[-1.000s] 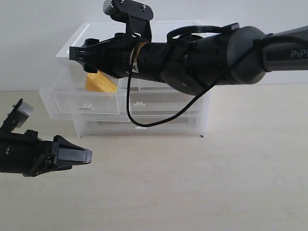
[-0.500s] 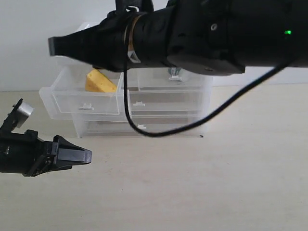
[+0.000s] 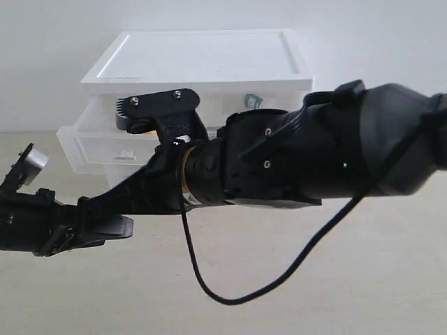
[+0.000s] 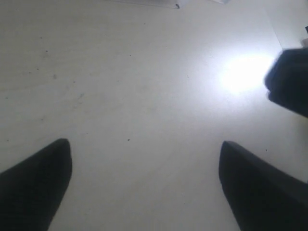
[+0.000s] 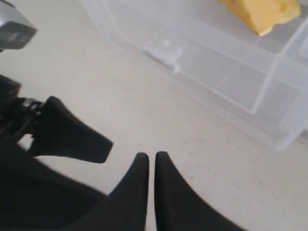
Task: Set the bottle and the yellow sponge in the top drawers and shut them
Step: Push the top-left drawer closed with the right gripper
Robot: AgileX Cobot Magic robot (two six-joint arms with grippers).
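The yellow sponge point(image 5: 262, 12) lies inside the pulled-out top left drawer point(image 5: 202, 57), whose white clip handle point(image 5: 166, 52) faces the table. In the exterior view my right arm hides the sponge; only that drawer's left end point(image 3: 77, 150) shows. A teal patch of the bottle point(image 3: 251, 100) shows through the top right drawer point(image 3: 286, 101). My right gripper point(image 5: 151, 158) is shut and empty, low over the table in front of the open drawer, close to my left gripper point(image 3: 120, 227). The left gripper point(image 4: 144, 144) is open, with bare table between its fingers.
The white-topped chest point(image 3: 202, 56) stands at the back against the wall. My right arm point(image 3: 314, 160) stretches across the front of the chest, and its black cable point(image 3: 209, 289) hangs in a loop. A dark part of that arm point(image 4: 291, 84) shows in the left wrist view.
My right arm has swung down from above the chest to low in front of it, ending close to the left gripper. The sponge stays in the open drawer. The left arm is still.
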